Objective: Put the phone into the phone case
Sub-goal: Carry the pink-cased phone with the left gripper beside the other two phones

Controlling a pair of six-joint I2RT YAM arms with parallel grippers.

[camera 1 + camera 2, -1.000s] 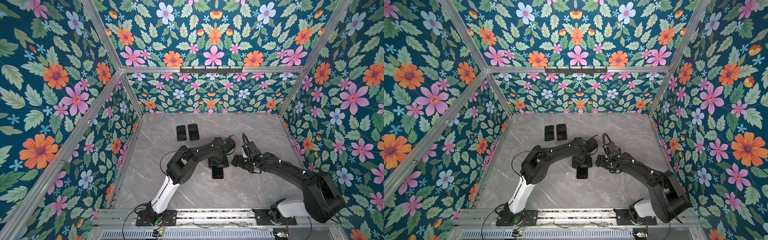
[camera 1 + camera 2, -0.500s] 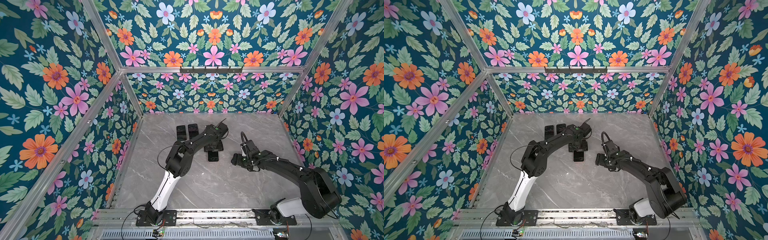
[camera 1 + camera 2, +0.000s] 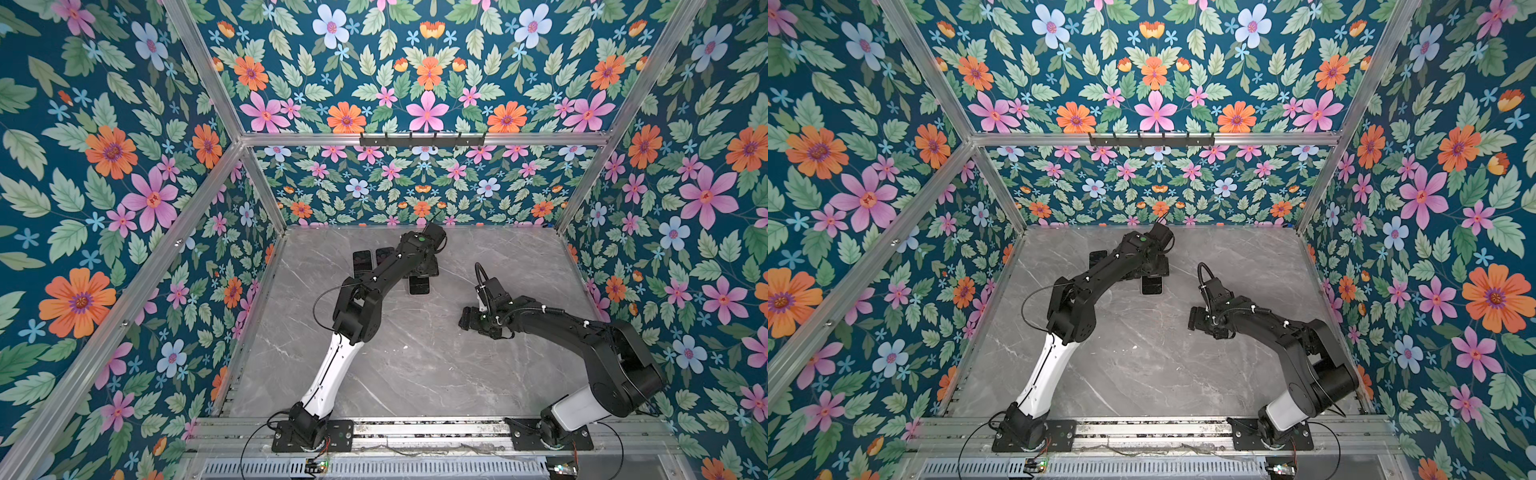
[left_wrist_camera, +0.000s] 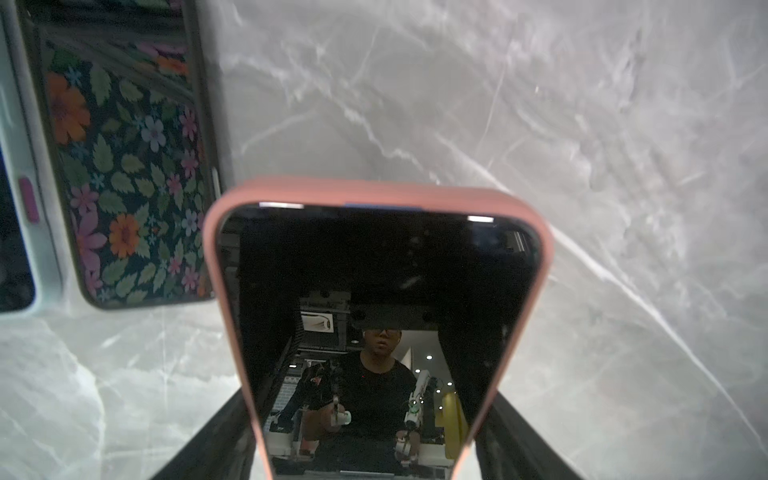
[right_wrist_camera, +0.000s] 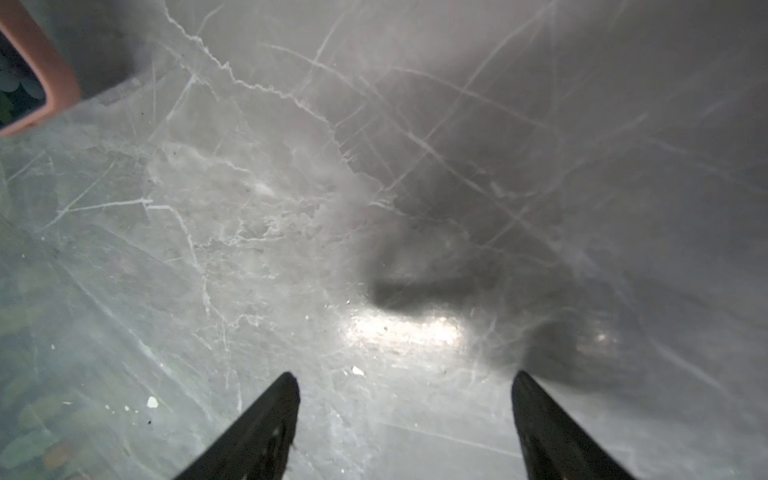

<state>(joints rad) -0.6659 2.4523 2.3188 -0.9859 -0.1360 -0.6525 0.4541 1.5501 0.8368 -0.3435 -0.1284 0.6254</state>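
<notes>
My left claw [image 4: 368,399] pinches the phone [image 4: 374,316] by its pink case [image 4: 374,193], a second phone [image 4: 124,166] close beside. My right claw [image 5: 405,376] is spread, bare tabletop [image 5: 415,166] ahead. The phone went farther back.

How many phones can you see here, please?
3. A pink-cased phone in the left gripper; a dark-cased phone and a light-cased phone side by side next to it. The left arm may hide others.

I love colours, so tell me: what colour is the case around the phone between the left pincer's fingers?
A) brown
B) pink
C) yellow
B: in the left wrist view, the case wrapped round the dark phone that the left pincer holds is pink.
</notes>
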